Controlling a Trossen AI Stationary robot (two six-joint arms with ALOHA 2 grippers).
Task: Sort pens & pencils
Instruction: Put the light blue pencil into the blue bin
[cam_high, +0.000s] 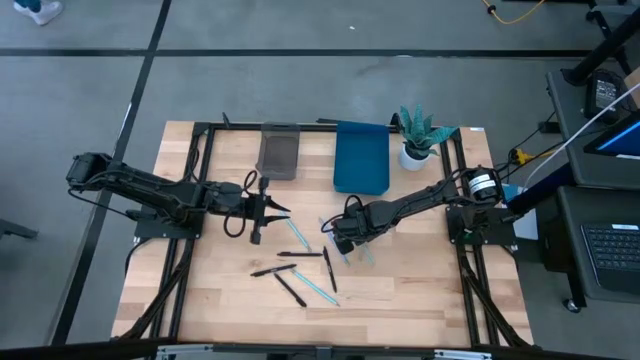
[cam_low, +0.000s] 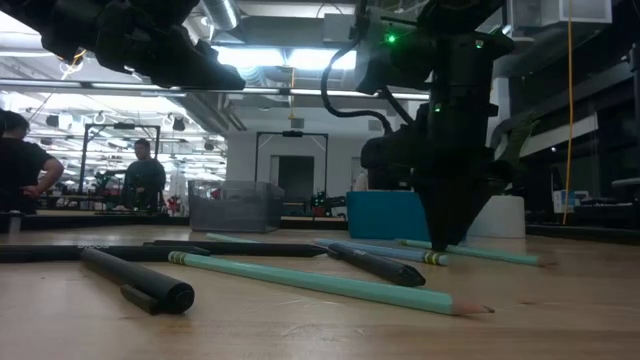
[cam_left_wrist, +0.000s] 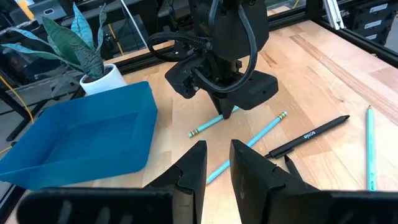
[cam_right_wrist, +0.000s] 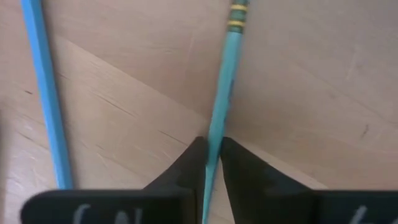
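Observation:
Black pens and teal pencils (cam_high: 300, 270) lie scattered flat on the wooden table's middle. My right gripper (cam_high: 343, 238) points straight down among them and is slightly open around one teal pencil (cam_right_wrist: 225, 81). A second teal pencil (cam_right_wrist: 43, 93) lies beside it. Nearer the camera in the low view lie a black pen (cam_low: 135, 280) and a long teal pencil (cam_low: 320, 283). My left gripper (cam_left_wrist: 217, 165) hangs above the table to the left of the pile, open by a narrow gap with nothing between its fingers. My right gripper has the teal pencil's shaft (cam_right_wrist: 212, 146) between its two fingers, not yet gripped, a short way from the banded eraser end (cam_right_wrist: 237, 14). The fingers (cam_right_wrist: 194, 165) come from above, one on each long side. The pencil lies flat on the table.
A grey tray (cam_high: 279, 150) and a blue tray (cam_high: 361, 157) stand at the table's far side, with a potted plant (cam_high: 418, 140) at the far right. Black frame rails (cam_high: 200, 180) run along the table's edges. People (cam_low: 145, 180) stand in the room beyond.

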